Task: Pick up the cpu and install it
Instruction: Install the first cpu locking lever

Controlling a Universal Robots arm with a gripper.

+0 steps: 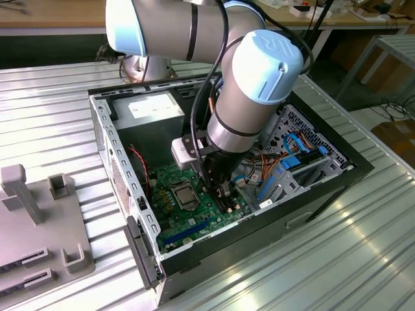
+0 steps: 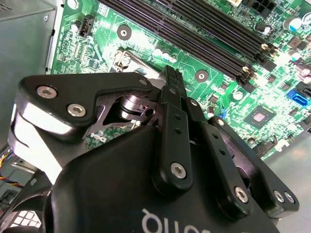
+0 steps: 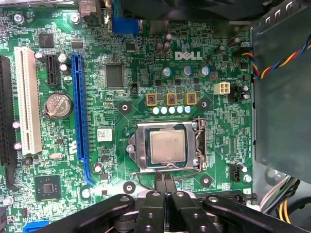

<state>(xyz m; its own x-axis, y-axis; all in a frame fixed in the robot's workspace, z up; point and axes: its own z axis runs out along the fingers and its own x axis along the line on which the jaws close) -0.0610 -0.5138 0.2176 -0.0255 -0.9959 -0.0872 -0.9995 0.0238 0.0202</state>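
Cpu [image 3: 166, 146] seated in socket [image 3: 137, 148], gripper [image 3: 165, 182] closed just beside

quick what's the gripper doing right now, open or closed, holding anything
Gripper: closed, fingers together, holding nothing; the cpu sits in its socket.

A white maker's logo [image 3: 188, 56] stands on the green motherboard [image 3: 228, 131] in the first wrist view, above a row of round capacitors. Tiny white part codes are scattered across the board, too small to make out. The coin cell [image 3: 57, 105] and a white sticker [image 3: 104, 135] beside the blue slot carry fine print that cannot be made out, and pale lettering on the gripper [image 2: 171, 75] housing is cut off at the second wrist view's edge.
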